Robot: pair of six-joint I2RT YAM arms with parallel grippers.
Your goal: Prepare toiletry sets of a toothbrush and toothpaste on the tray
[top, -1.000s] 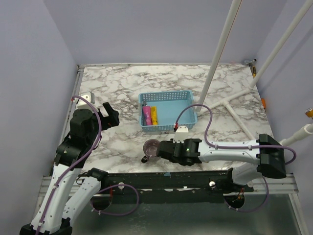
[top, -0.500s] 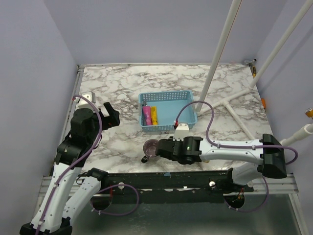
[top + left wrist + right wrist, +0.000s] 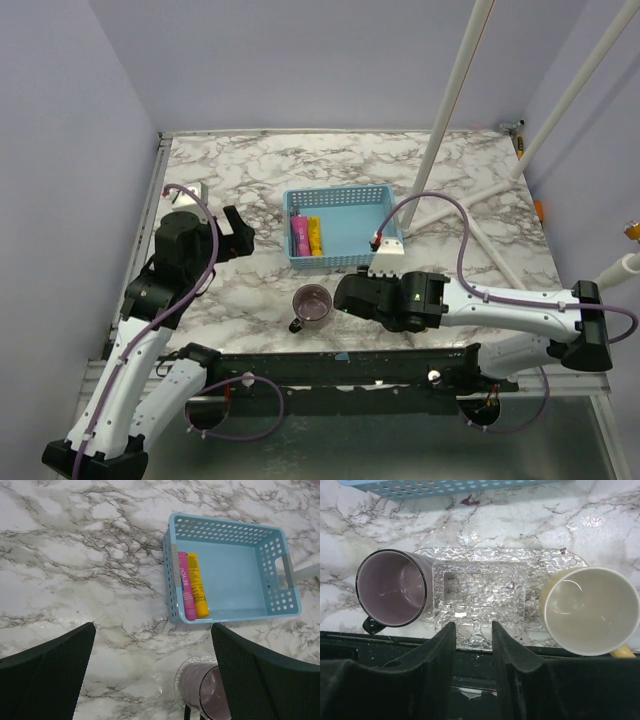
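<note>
A pink tube (image 3: 185, 586) and a yellow tube (image 3: 198, 585) lie side by side at the left end of a blue basket (image 3: 280, 605); both also show in the top view, pink (image 3: 299, 236) and yellow (image 3: 314, 236). No toothbrush is in view. A clear textured glass tray (image 3: 485, 580) sits at the near table edge. My right gripper (image 3: 472, 627) hangs over its near rim, jaws a little apart and empty. My left gripper (image 3: 152, 680) is wide open and empty, above the table left of the basket.
A purple mug (image 3: 392, 587) stands on the tray's left end and a cream mug (image 3: 590, 611) on its right end. In the top view the purple mug (image 3: 312, 303) is just left of my right gripper (image 3: 345, 293). White pipes (image 3: 455, 90) slant across the right.
My right gripper has risen. My left arm has shifted slightly right towards the basket.
</note>
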